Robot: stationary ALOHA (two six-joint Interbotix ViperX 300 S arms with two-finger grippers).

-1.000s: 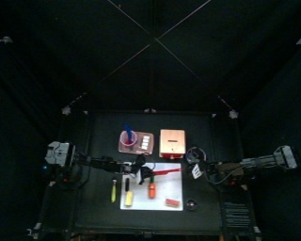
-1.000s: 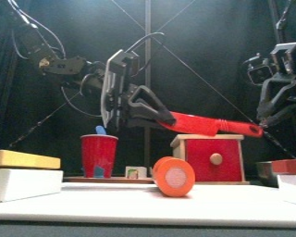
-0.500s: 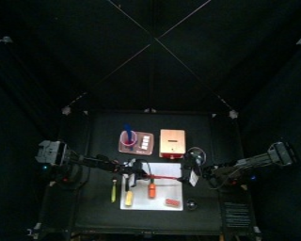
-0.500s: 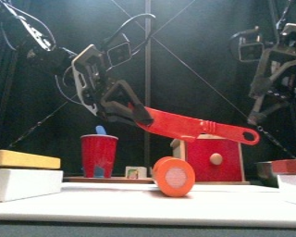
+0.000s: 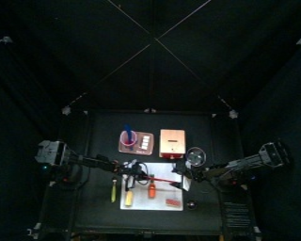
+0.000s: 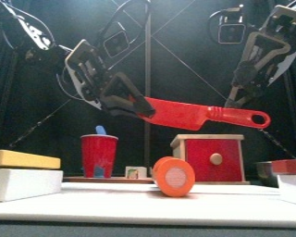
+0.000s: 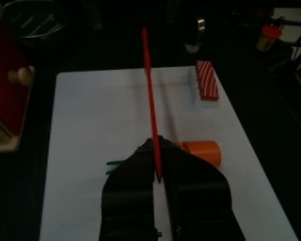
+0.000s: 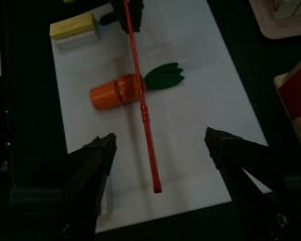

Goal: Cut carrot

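the desk (image 5: 102, 221) is black, with a white cutting board (image 7: 102, 113) lying on it between the two arms. at the back, in the front view, stand a red cup (image 6: 99, 154) and a red box (image 6: 213, 155). the left arm comes in from the left and its end effector (image 6: 129, 104) is clamped on the blade of a red knife (image 6: 194, 113), handle reaching across the middle above the board. a second ago that blade sloped down toward the right; now it sits close to level and a little higher, so the knife looks readied over the board rather than cutting yet.

the right end effector (image 8: 160, 160) has swung in from the far right, closer to the knife handle, and its jaws have spread from partly open to fully wide, holding nothing. from its wrist camera the handle runs thin and red right between the jaws.

the carrot (image 8: 131, 86) lies on the white board directly under the blade, orange body with green leaves at one end, untouched and whole. in the front view it shows end-on as an orange disc. my read: the wide right end effector is lining up to take the knife by its handle while the left holds it out. a small red-striped piece (image 7: 207, 80) rests near the board's edge, away from the action.
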